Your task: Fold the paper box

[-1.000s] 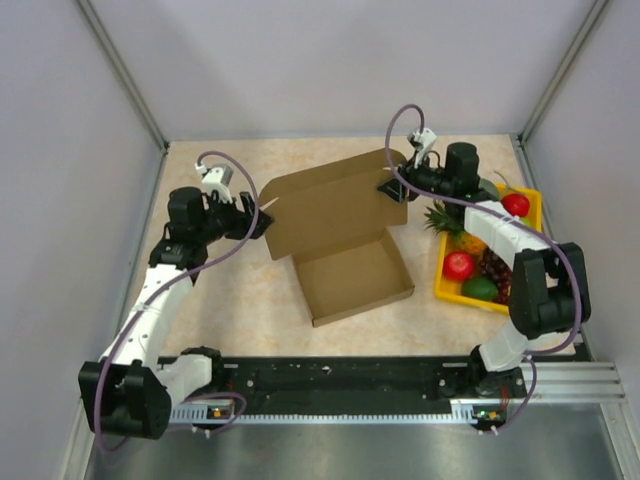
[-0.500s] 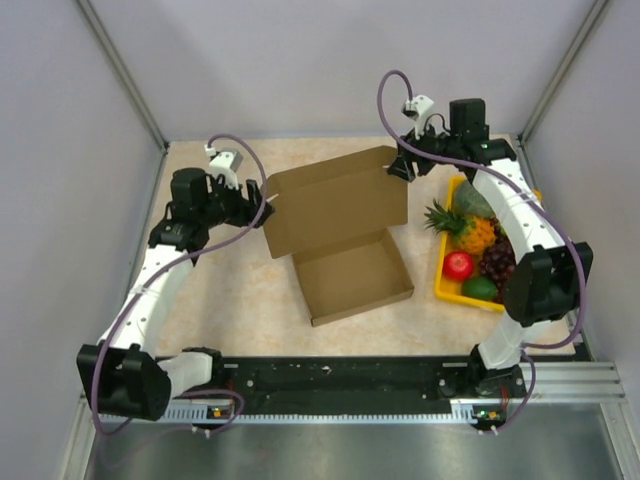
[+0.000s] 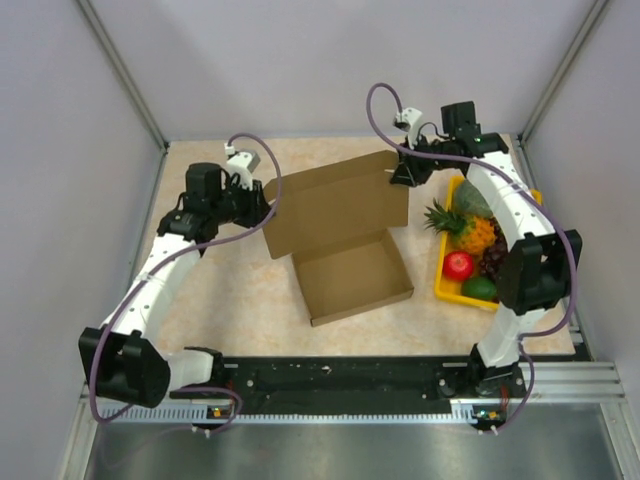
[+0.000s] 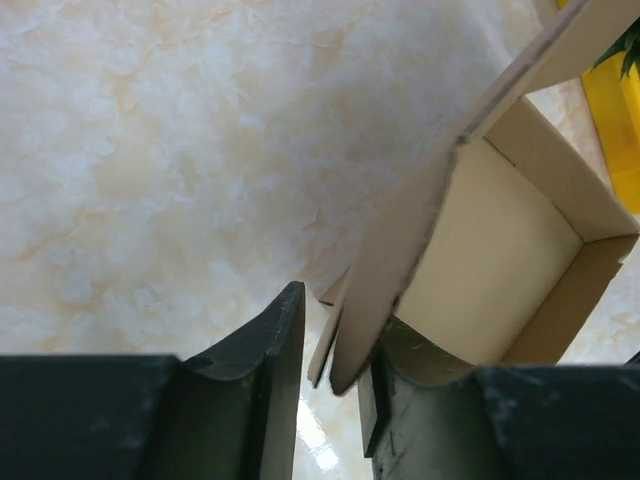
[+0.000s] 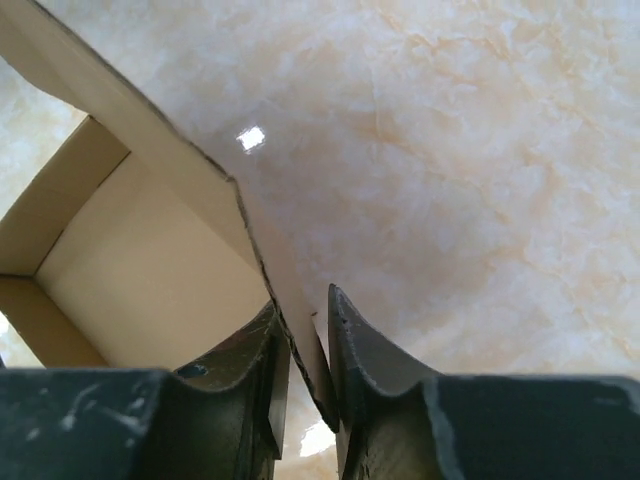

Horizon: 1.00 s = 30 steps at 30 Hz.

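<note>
The paper box [image 3: 350, 275] is brown cardboard, its shallow tray flat on the table and its lid [image 3: 335, 200] standing up behind. My left gripper [image 3: 265, 207] is at the lid's left edge. In the left wrist view this gripper [image 4: 335, 330] is closing on the lid's side flap [image 4: 400, 250], which lies against the right finger. My right gripper [image 3: 400, 175] is at the lid's upper right corner. In the right wrist view that gripper [image 5: 302, 300] is closing on the lid's thin edge [image 5: 290, 280], with the box interior [image 5: 150, 270] to its left.
A yellow fruit tray [image 3: 441, 290] stands right of the box, holding a pineapple [image 3: 470, 228], a red apple [image 3: 458, 265], grapes and a green fruit. The right arm reaches over it. Grey walls close in the table at the back and on both sides.
Both grippers have narrowed onto the lid's edges. The left one shifted right and back to the lid's left flap. The right arm swung back and up at the right corner.
</note>
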### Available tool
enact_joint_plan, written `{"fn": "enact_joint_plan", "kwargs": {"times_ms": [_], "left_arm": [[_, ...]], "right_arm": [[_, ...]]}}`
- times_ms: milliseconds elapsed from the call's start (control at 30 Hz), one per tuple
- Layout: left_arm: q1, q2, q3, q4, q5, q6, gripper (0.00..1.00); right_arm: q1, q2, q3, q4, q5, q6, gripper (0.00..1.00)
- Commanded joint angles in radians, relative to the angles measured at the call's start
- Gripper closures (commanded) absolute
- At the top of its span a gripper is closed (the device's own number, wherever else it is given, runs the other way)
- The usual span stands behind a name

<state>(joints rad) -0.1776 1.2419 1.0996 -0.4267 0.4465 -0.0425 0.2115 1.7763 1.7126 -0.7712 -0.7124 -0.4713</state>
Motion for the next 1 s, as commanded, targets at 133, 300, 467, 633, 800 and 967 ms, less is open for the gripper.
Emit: {"fn": "enact_joint_plan", "kwargs": {"times_ms": [133, 300, 467, 633, 800, 967], "left_arm": [[-0.129, 0.002, 0.074, -0.007, -0.272, -0.029, 0.88], [-0.217, 0.021, 0.112, -0.012, -0.469, -0.141, 1.00], [-0.261, 0.024, 0.112, 0.063, -0.615, -0.230, 1.00], [-0.276, 0.022, 0.094, 0.175, -0.678, -0.266, 1.00], [-0.276, 0.040, 0.082, 0.300, -0.693, -0.264, 1.00], [-0.276, 0.044, -0.012, 0.400, -0.694, -0.286, 1.00]], "right_arm": [[0.058, -0.012, 0.068, 0.009, 0.109, 0.049, 1.00], [0.162, -0.081, -0.029, 0.124, 0.365, 0.249, 1.00], [0.244, -0.207, -0.218, 0.384, 0.735, 0.542, 1.00], [0.304, -0.281, -0.350, 0.521, 0.982, 0.726, 1.00], [0.353, -0.279, -0.393, 0.610, 1.106, 0.809, 1.00], [0.377, -0.291, -0.451, 0.651, 1.183, 0.861, 1.00]]}}
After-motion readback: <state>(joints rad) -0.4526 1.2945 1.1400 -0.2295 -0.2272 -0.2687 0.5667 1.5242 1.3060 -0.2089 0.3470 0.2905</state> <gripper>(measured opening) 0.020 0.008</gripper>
